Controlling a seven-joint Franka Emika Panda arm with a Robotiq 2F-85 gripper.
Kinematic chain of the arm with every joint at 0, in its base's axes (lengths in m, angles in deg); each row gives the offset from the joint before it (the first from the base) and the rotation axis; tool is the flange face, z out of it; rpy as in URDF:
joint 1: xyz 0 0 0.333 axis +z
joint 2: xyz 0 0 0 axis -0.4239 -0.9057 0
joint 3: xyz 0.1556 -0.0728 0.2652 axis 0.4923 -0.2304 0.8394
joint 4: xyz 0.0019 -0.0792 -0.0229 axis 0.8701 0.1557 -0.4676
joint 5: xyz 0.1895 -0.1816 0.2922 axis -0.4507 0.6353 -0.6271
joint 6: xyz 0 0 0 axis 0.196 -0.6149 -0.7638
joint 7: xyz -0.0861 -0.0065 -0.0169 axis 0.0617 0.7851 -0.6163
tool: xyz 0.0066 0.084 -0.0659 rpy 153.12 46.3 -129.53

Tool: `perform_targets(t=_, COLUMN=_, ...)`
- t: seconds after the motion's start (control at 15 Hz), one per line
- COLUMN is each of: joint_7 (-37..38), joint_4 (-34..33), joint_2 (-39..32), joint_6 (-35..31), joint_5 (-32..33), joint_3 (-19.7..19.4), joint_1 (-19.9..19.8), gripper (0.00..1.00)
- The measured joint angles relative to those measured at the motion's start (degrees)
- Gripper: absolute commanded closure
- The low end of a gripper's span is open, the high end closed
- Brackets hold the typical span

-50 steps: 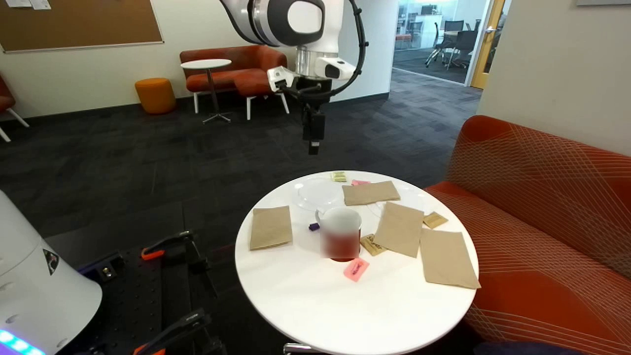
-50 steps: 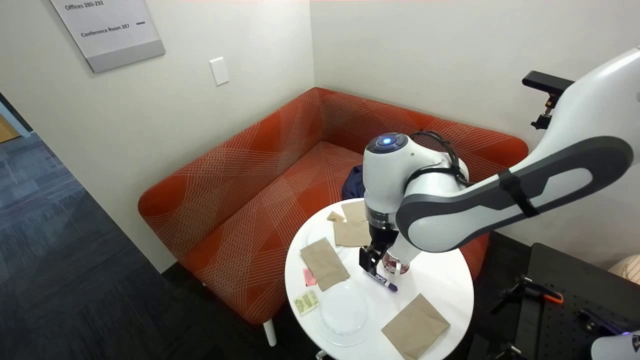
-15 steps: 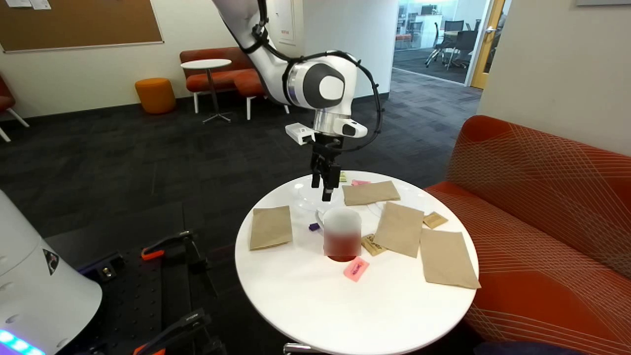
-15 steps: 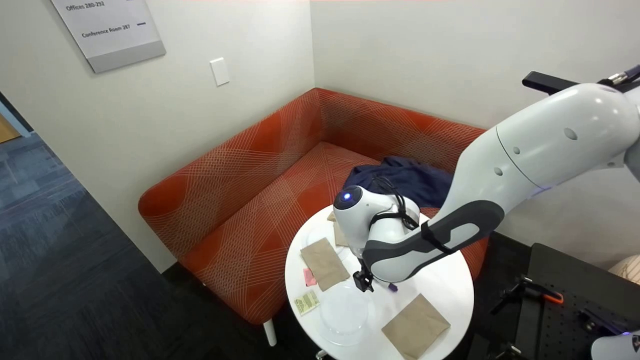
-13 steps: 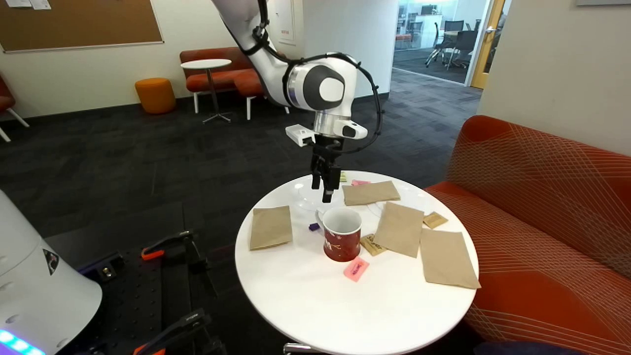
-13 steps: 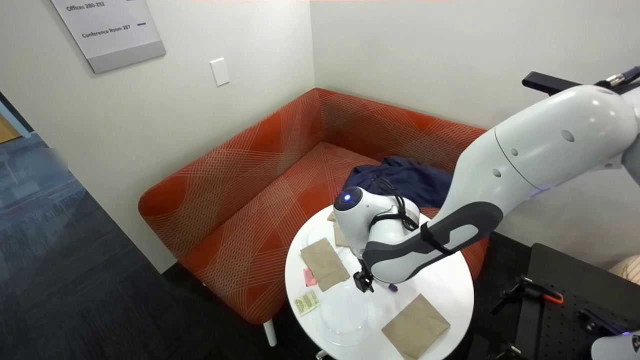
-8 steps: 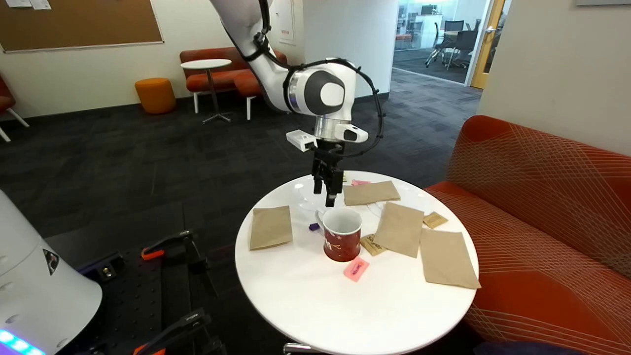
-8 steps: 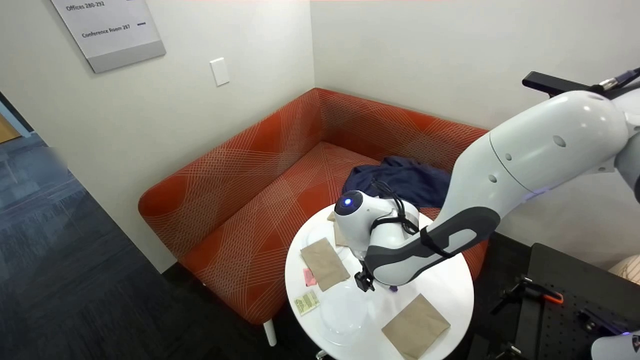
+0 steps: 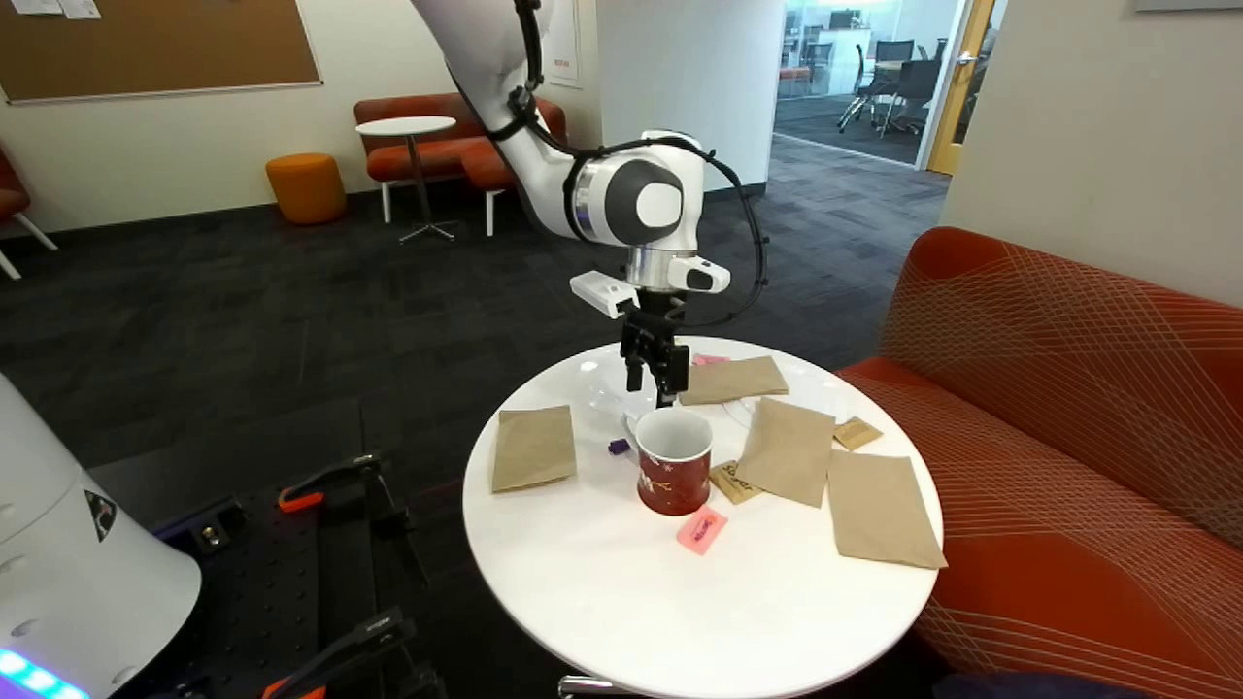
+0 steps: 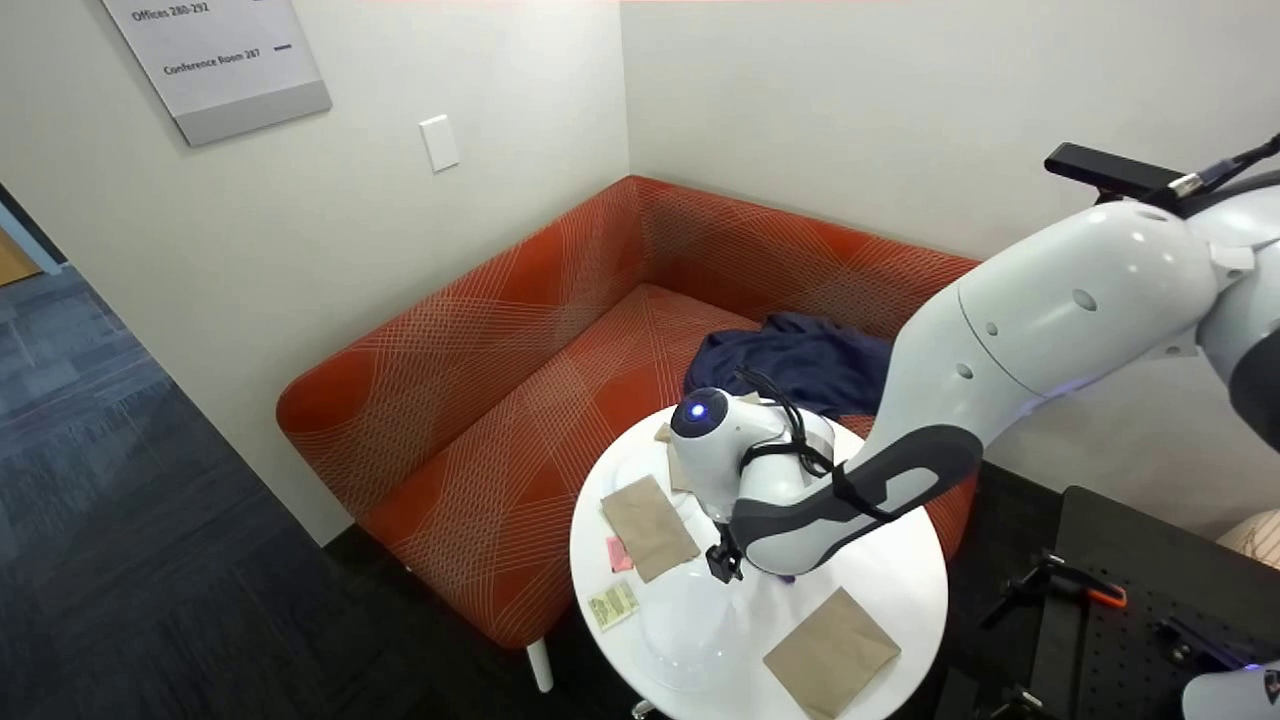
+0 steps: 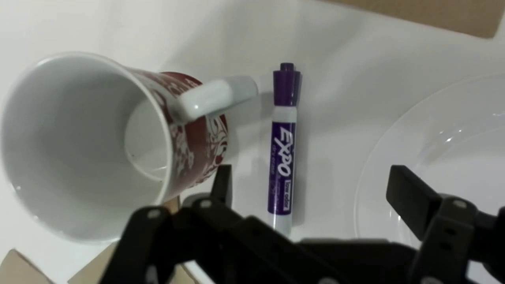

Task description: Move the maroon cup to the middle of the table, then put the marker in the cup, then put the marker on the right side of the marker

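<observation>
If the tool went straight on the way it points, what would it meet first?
Likely the marker, seen between the open fingers of the tool in the wrist view; one could touch the clear plate first, since depth is unclear.

A navy cloth lies on the couch.

Marker btm hidden & plate partly past R edge, wrist view

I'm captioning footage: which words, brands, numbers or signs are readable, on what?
"EXPO": slim purple-and-white marker
"dry erase": same marker
"low odor": same marker
"Offices 280-292": white rectangular wall sign
"Conference Room 287": same sign
Too small or blurred: finer marker print, tan paper packets, pink packets, green packet.
</observation>
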Motion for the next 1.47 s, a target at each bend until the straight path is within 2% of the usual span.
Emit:
perform_targets(t=0.87, joint_7=-1.5, joint_4=-7.1, joint_2=-6.7, joint_6=0.0, joint_5=0.0, joint_3=-0.6, joint_1=0.0, gripper=0.00)
perform_targets(t=0.93, joint_7=-1.5, joint_4=-7.6, joint_2=-7.3, joint_6=0.0, joint_5=0.0, joint_3=-0.6, joint_1=0.0, gripper=0.25)
perform_targets(t=1.0, joint_7=-1.5, joint_4=-8.1, joint_2=-7.8, joint_6=0.0, joint_5=0.0, joint_3=-0.7, joint_1=0.0, gripper=0.26)
perform_targets(t=1.47, joint_7=-1.6, joint_4=-10.4, joint_2=-8.9, joint_6=0.0, joint_5=0.0, joint_3=-0.7, joint_1=0.0, gripper=0.81)
